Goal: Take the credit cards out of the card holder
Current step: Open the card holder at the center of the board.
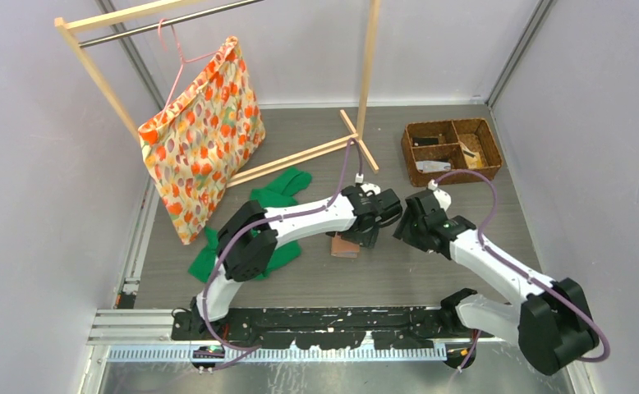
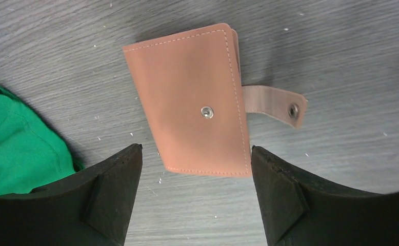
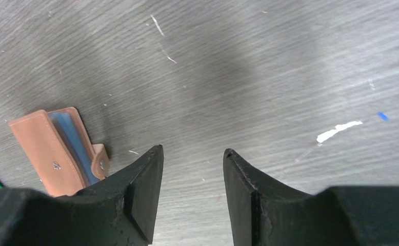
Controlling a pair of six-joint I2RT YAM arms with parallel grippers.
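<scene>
- Salmon-pink leather-like folding card holder [image 2: 192, 102]: 1
- Metal snap studs [image 2: 206, 111] on holder: 2
- Green crumpled cloth [image 1: 279, 190]: 1 visible, partly under arm
- Brown wicker divided basket [image 1: 407, 156]: 1
- Orange patterned fabric bag [image 1: 205, 139]: 1
- Wooden garment rack [image 1: 368, 57]: 1
- Black two-finger grippers: 2, namely left gripper [image 2: 195, 148] and right gripper [image 3: 193, 149]

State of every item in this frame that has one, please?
Card holder: folded over, flat on the table
Snap tab: unfastened, sticking out
Left gripper: open, empty, above the card holder
Right gripper: open, empty
Bag: hanging from the rack
Green cloth: crumpled on the table
</scene>
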